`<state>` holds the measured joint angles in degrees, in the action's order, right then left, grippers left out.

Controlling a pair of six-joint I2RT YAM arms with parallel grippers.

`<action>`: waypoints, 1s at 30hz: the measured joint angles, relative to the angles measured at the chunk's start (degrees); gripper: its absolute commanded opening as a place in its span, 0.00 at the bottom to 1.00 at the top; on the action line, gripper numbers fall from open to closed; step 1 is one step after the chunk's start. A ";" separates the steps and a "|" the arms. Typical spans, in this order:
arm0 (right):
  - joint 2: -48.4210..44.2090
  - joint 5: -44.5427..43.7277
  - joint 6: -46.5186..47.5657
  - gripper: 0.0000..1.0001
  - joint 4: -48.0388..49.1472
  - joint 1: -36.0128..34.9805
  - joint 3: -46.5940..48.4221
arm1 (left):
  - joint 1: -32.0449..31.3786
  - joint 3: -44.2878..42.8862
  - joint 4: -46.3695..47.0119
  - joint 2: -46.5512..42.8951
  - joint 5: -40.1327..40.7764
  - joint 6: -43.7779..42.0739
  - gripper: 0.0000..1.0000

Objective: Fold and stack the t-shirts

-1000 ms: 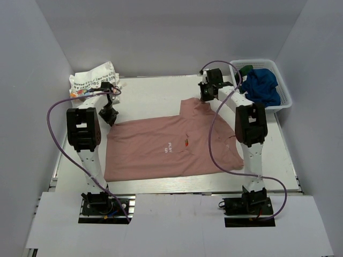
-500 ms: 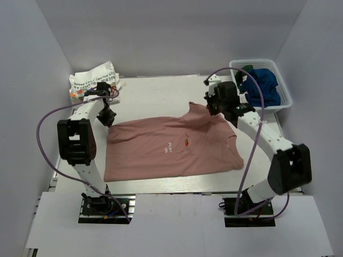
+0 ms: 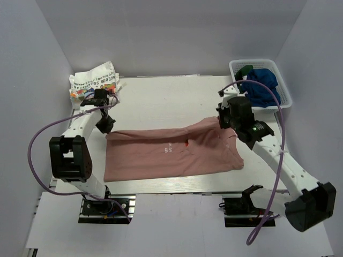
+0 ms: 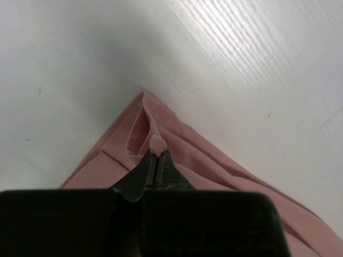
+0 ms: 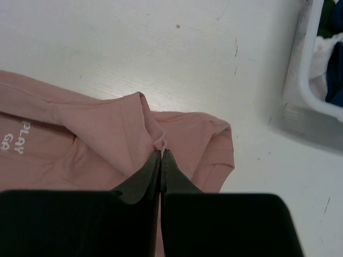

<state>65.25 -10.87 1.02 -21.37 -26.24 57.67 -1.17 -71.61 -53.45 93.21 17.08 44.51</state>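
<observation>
Left tool (image 4: 156, 154) pinching pink t-shirt (image 3: 161, 160) corner, right tool (image 5: 162, 152) pinching its edge

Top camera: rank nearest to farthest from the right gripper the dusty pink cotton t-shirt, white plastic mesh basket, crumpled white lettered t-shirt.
1. Dusty pink cotton t-shirt: held by the right gripper, mid-table.
2. White plastic mesh basket: far right corner.
3. Crumpled white lettered t-shirt: far left corner.

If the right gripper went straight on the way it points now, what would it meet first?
The pink t-shirt fold that the right gripper pinches; just beyond, probably the table, though depth is unclear.
</observation>
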 measured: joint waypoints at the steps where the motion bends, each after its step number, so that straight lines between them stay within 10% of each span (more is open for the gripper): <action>1: -1.29 -0.07 -0.61 0.00 -0.61 -0.11 -0.72 | -0.20 1.11 0.28 -1.03 -0.13 0.17 0.00; 11: -11.32 4.11 -6.43 0.00 -6.25 -2.47 -12.87 | -1.11 14.25 1.27 -14.53 -0.61 4.31 0.05; 14: -15.50 8.20 -9.75 0.20 -7.13 -3.45 -17.77 | -1.20 18.56 -0.31 -15.54 -0.22 6.12 0.30; 15: -16.76 9.73 -11.08 0.22 -7.72 -3.63 -18.99 | -1.22 19.67 -1.31 -15.54 -0.04 6.82 0.61; 17: -17.31 11.85 -14.53 0.47 -9.81 -4.09 -19.65 | -1.22 21.07 -3.93 -15.56 0.33 7.98 0.78; 18: -16.96 12.20 -16.28 0.82 -10.84 -4.22 -19.63 | -1.22 21.46 -5.18 -15.78 0.55 8.57 0.85; 20: -16.22 12.15 -18.95 0.91 -13.73 -4.26 -19.69 | -1.20 21.55 -7.39 -16.55 1.05 9.16 1.00; 30: -18.73 11.17 -21.92 0.91 -13.94 -4.24 -20.83 | -1.20 18.10 -8.72 -25.16 1.49 8.83 1.00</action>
<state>46.52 0.30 -20.91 -35.31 -30.48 36.84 -2.37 -53.52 -62.17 68.05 18.57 53.34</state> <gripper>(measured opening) 0.907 0.997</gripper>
